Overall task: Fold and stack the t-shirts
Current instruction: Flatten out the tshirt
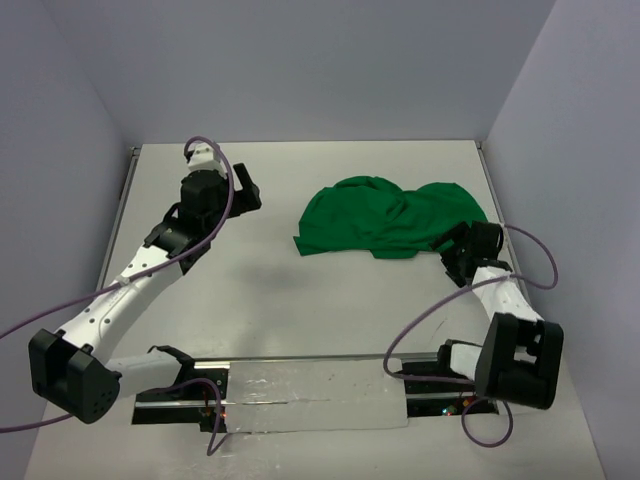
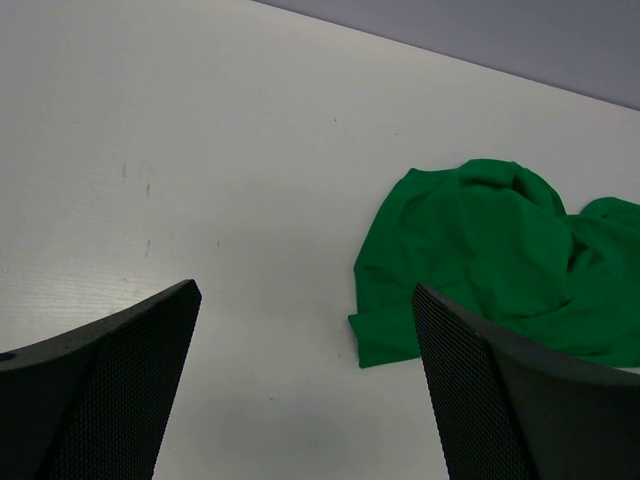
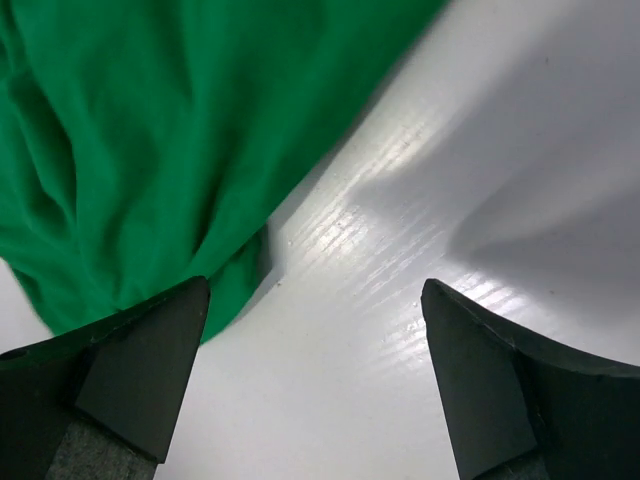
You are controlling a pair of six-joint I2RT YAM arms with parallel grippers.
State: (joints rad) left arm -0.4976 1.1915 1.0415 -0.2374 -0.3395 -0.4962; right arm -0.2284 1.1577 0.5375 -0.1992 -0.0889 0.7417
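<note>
The shirt (image 1: 390,218) lies crumpled, not yet folded; the right gripper (image 3: 315,288), jaws apart, sits at its edge with cloth beside one finger, likely poised to pinch; the left gripper (image 2: 305,292), also spread, hangs well clear, the shirt ahead to its right.

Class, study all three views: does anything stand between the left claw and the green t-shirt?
Nothing visible does. Only table surface lies between the open left claw and the crumpled green t-shirt; the right claw is at its opposite edge.
</note>
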